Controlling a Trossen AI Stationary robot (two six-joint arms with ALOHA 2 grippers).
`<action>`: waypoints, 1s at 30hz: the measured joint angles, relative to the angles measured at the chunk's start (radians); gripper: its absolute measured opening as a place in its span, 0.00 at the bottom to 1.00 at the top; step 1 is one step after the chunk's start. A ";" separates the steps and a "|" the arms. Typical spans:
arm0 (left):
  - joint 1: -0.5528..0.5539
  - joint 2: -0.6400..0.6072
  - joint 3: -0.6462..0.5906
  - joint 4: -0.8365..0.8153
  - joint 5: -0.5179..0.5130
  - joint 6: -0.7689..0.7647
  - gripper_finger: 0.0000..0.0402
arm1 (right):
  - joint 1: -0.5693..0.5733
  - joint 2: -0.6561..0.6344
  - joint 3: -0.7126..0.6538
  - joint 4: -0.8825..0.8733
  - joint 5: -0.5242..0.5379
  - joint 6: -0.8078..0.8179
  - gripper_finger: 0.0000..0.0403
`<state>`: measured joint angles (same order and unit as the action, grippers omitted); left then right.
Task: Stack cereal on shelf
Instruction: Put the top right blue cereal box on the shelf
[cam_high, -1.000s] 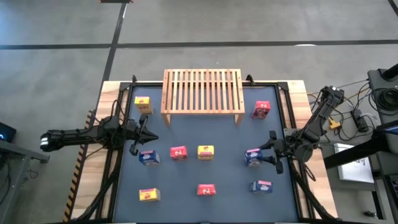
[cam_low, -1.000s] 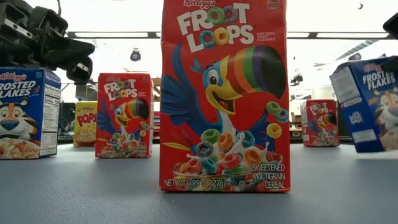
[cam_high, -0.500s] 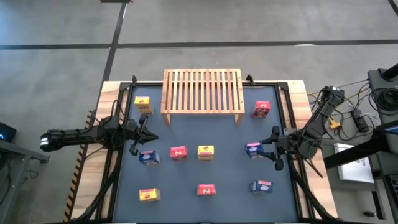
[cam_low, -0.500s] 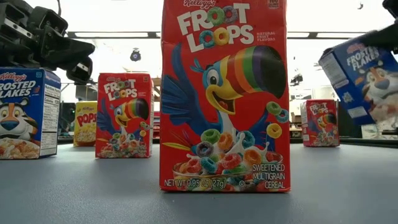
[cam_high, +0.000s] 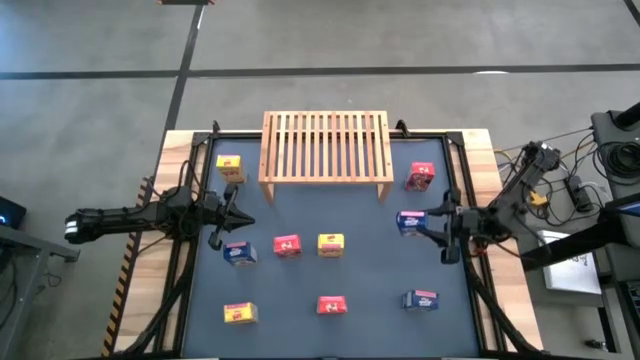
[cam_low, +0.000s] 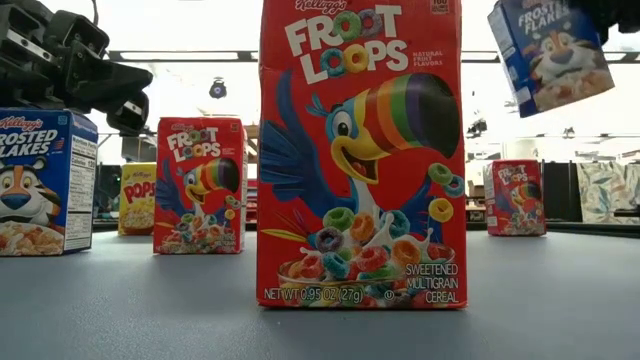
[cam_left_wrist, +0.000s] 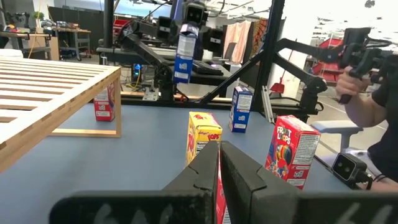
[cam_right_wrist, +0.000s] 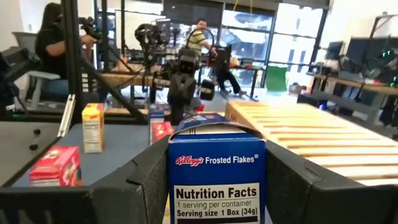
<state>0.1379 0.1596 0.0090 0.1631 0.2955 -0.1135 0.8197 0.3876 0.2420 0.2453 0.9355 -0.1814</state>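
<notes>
Blue cereal box (cam_high: 409, 222) held in right tool (cam_high: 428, 224), high view: above bench (cam_high: 300, 300), right of shelf (cam_high: 325, 146). Low view: box (cam_low: 551, 52) airborne, tilted. Left wrist view: left tool (cam_left_wrist: 219, 163) fully closed, empty. Right wrist view: fingers (cam_right_wrist: 146, 180) clamp box sides.

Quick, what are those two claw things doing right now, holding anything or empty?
Left gripper: shut, empty, over the table's left side.
Right gripper: shut on a blue Frosted Flakes box, lifted off the table.
</notes>
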 joint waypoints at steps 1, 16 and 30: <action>0.000 0.000 0.000 0.000 0.000 0.000 0.00 | -0.014 0.000 0.007 0.000 -0.018 -0.008 0.48; 0.000 0.000 0.000 0.000 0.000 0.000 0.00 | -0.207 0.051 0.022 0.055 -0.127 0.061 0.45; 0.000 0.000 0.000 0.000 0.000 0.000 0.00 | -0.292 0.245 0.022 0.401 -0.240 -0.050 0.46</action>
<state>0.1383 0.1593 0.0087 0.1631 0.2958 -0.1135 0.5278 0.6327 0.2642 0.6460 0.6954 -0.2310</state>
